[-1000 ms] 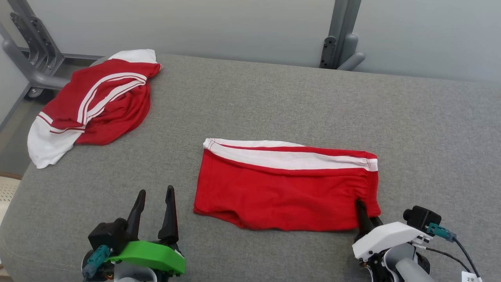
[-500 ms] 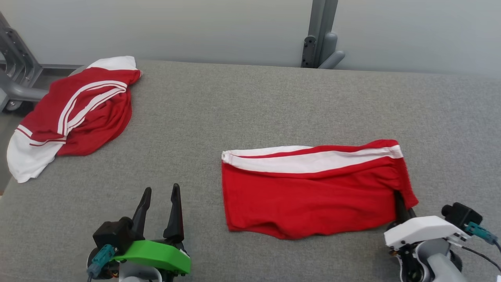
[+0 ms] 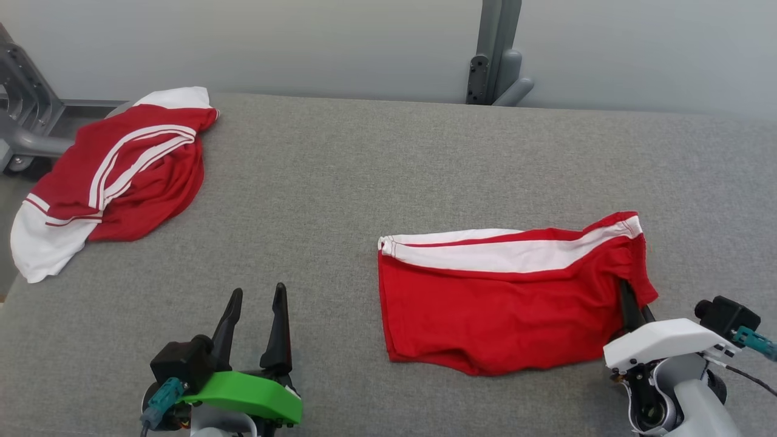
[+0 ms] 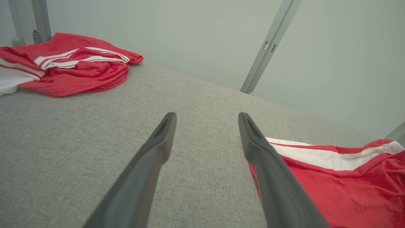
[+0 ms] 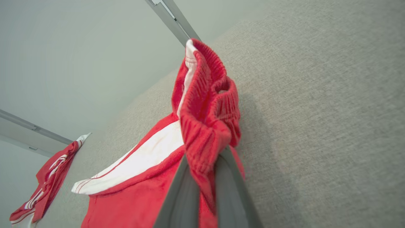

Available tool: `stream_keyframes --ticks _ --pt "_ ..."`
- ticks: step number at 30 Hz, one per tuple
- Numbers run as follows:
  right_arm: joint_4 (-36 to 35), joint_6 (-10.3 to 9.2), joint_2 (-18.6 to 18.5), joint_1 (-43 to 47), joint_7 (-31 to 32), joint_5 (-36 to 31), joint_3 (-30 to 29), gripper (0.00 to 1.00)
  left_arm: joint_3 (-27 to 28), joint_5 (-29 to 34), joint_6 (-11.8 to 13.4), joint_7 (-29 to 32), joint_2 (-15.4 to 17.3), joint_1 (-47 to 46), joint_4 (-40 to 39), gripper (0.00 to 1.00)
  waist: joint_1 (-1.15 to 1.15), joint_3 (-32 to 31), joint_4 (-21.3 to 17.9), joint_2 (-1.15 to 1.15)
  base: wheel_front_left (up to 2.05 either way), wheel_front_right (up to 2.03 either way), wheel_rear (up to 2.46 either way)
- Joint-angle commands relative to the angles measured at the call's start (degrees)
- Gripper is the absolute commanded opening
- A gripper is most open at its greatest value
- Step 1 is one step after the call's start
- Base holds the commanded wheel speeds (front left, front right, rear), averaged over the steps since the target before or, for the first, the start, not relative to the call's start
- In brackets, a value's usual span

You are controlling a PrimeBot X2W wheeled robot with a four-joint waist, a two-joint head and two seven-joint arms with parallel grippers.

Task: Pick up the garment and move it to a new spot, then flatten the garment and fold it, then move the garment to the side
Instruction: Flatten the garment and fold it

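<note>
R gripper (image 3: 626,297) just clamped on folded shorts' (image 3: 504,303) waistband (image 5: 208,104), dragging them right, prob. to straighten them before the next fold; L gripper (image 3: 258,290) spread.

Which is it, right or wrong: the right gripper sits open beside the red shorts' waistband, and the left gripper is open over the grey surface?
Wrong on one point. The right gripper is shut on the waistband of the red shorts, with fabric pinched between its fingers, as the right wrist view shows. The left gripper is open over the grey surface.
</note>
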Motion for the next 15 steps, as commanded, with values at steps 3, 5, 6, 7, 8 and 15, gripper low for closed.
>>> stream_keyframes --ticks 3,5,6,7,8,15 --pt "-3.87 -0.04 0.85 0.81 1.06 -0.36 2.28 0.00 -0.02 -0.67 0.20 -0.01 0.08 -0.36 -0.13 1.00 0.00 -0.40 1.23 0.00 0.00 0.00 0.00" --pt "-5.64 -0.02 1.05 0.80 1.28 0.06 3.99 0.00 -0.15 -0.69 0.32 -0.01 0.09 -0.38 -0.14 1.00 0.00 -0.58 1.74 0.00 0.00 0.00 0.00" --pt "-6.35 -0.02 1.10 0.71 1.34 1.11 5.35 0.00 -0.23 -0.72 0.27 -0.01 0.09 -0.38 -0.11 1.00 0.00 -0.67 1.99 0.00 0.00 0.00 0.00" --pt "-6.35 -0.02 1.10 0.71 1.34 1.11 5.35 0.00 -0.23 -0.72 0.27 -0.01 0.09 -0.38 -0.11 1.00 0.00 -0.67 1.99 0.00 0.00 0.00 0.00" --pt "-6.82 -0.02 1.16 0.59 1.14 2.08 6.98 0.00 -0.31 -0.74 0.34 -0.01 0.08 -0.39 -0.06 1.00 0.00 -0.76 2.30 0.00 0.00 0.00 0.00" --pt "-4.66 -0.02 1.11 -1.71 -1.18 1.89 16.99 0.00 -1.13 -1.25 0.36 -0.01 0.09 -0.64 -0.26 1.00 0.00 -1.09 4.81 0.00 0.00 0.00 0.00"
